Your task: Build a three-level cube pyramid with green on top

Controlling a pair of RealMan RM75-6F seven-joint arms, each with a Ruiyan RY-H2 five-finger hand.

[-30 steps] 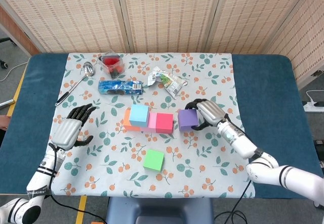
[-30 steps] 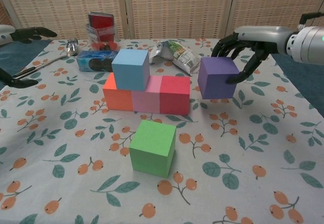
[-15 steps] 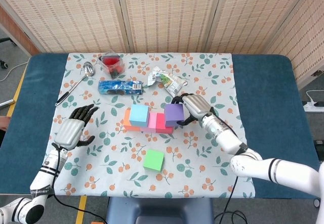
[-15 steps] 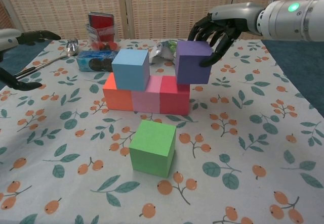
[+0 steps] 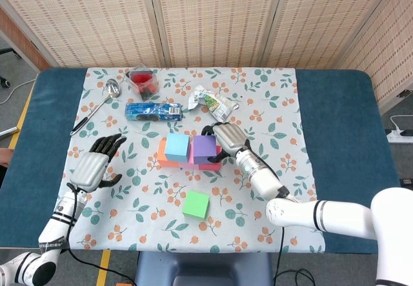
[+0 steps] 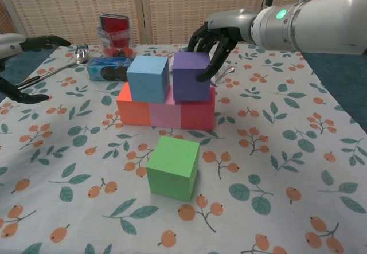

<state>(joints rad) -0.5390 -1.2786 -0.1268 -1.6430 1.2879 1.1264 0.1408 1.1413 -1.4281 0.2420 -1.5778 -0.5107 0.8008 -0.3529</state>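
A bottom row of orange (image 6: 133, 108), pink (image 6: 166, 112) and red (image 6: 198, 113) cubes stands mid-table. A light blue cube (image 6: 148, 78) (image 5: 177, 147) sits on top at the left. My right hand (image 6: 210, 39) (image 5: 224, 138) grips a purple cube (image 6: 191, 77) (image 5: 204, 149) on the row beside the blue one, fingers behind it and thumb on its front. The green cube (image 6: 173, 167) (image 5: 195, 204) lies alone nearer the front edge. My left hand (image 5: 91, 164) (image 6: 26, 43) hovers open at the table's left, holding nothing.
At the back lie a metal spoon (image 5: 97, 105), a clear cup with red contents (image 5: 142, 82), a blue snack pack (image 5: 153, 110) and a crumpled wrapper (image 5: 213, 102). The floral cloth (image 5: 271, 189) covers the blue table.
My right hand carried the purple cube leftward from the table's right side and brought it down onto the row next to the blue cube. The left hand barely moved.
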